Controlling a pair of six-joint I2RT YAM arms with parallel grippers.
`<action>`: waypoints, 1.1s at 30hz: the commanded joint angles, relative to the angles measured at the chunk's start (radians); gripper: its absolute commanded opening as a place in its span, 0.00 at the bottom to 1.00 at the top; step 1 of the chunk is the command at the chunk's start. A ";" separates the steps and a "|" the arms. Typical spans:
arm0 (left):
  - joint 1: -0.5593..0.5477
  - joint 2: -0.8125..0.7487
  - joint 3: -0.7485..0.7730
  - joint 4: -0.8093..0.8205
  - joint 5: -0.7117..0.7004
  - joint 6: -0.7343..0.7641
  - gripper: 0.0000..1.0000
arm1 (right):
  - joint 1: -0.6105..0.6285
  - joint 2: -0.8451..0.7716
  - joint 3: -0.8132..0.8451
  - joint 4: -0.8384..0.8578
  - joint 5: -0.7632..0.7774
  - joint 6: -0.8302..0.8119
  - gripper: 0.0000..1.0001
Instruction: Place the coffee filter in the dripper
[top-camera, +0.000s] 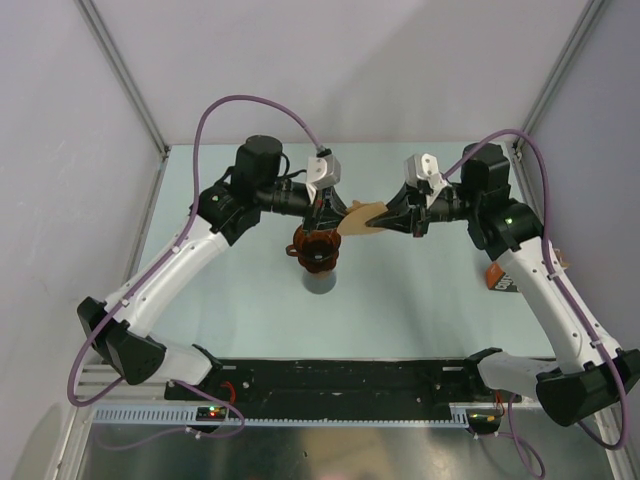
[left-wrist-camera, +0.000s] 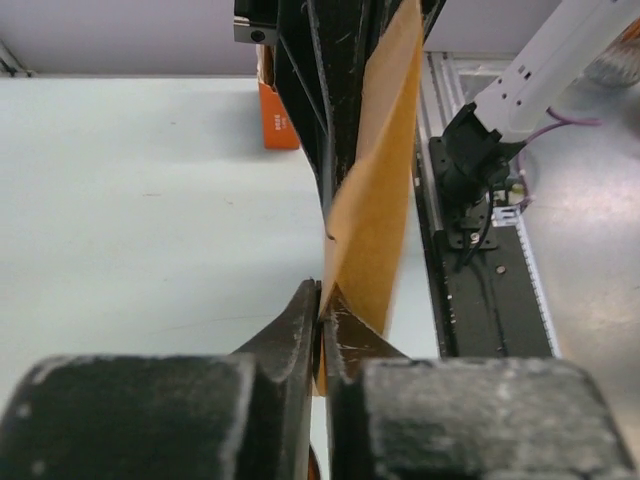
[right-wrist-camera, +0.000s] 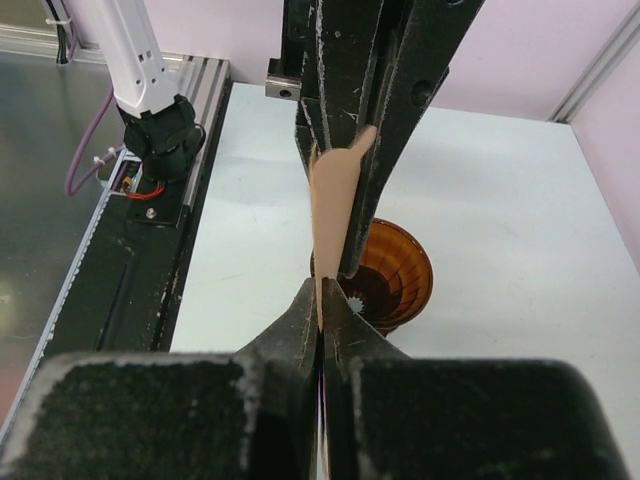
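The tan paper coffee filter (top-camera: 360, 219) hangs in the air between both grippers, just above and right of the dripper (top-camera: 316, 247), a reddish-brown funnel standing on a grey beaker (top-camera: 320, 282). My left gripper (top-camera: 333, 216) is shut on the filter's left edge; in the left wrist view the filter (left-wrist-camera: 375, 190) rises from the closed jaws. My right gripper (top-camera: 388, 219) is shut on the filter's right edge; in the right wrist view the filter (right-wrist-camera: 335, 215) stands edge-on, with the dripper (right-wrist-camera: 395, 275) below and beyond it.
An orange printed box (top-camera: 503, 281) lies on the table by the right arm, and also shows in the left wrist view (left-wrist-camera: 277, 112). A black rail (top-camera: 350, 380) runs along the near edge. Frame posts stand at the back corners.
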 joint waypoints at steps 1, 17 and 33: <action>0.002 -0.026 0.007 0.043 -0.015 0.004 0.03 | -0.016 -0.034 0.000 0.014 -0.024 0.006 0.03; -0.094 -0.032 -0.032 -0.074 -0.292 0.396 0.00 | -0.002 -0.045 0.107 -0.385 0.250 -0.358 0.57; -0.165 -0.037 -0.003 -0.117 -0.434 0.489 0.01 | 0.065 -0.037 0.110 -0.367 0.323 -0.399 0.00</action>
